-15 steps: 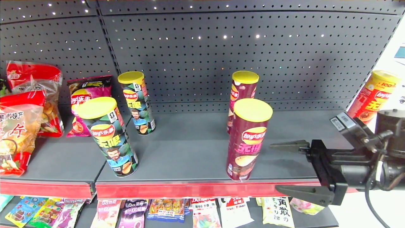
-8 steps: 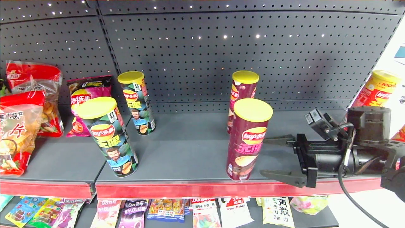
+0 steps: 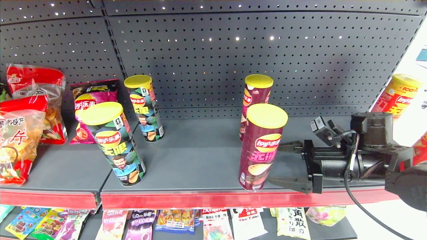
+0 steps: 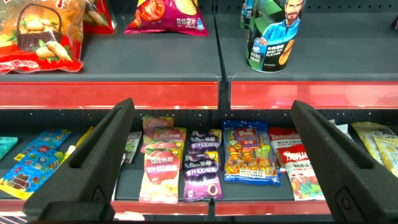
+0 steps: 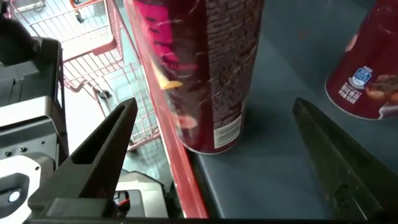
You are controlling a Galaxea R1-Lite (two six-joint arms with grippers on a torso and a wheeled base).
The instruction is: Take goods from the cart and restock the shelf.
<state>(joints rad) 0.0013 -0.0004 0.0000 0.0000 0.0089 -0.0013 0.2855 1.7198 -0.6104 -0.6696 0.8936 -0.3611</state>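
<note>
Two maroon chip cans with yellow lids stand on the grey shelf. The front can is at the red front edge and the back can is behind it. My right gripper is open just to the right of the front can, its fingertips level with the can's lower half, one nearer the front edge and one deeper on the shelf. In the right wrist view the front can stands just ahead of the open right gripper. My left gripper is open, low in front of the lower shelf.
Two dark green cans stand at the shelf's left, with snack bags beyond them. A red and yellow can stands past the shelf's right end. Candy bags fill the lower shelf. A pink wire cart stands below the shelf's front edge.
My right gripper has moved left along the shelf front toward the front maroon can, staying open. The cans have not moved.
</note>
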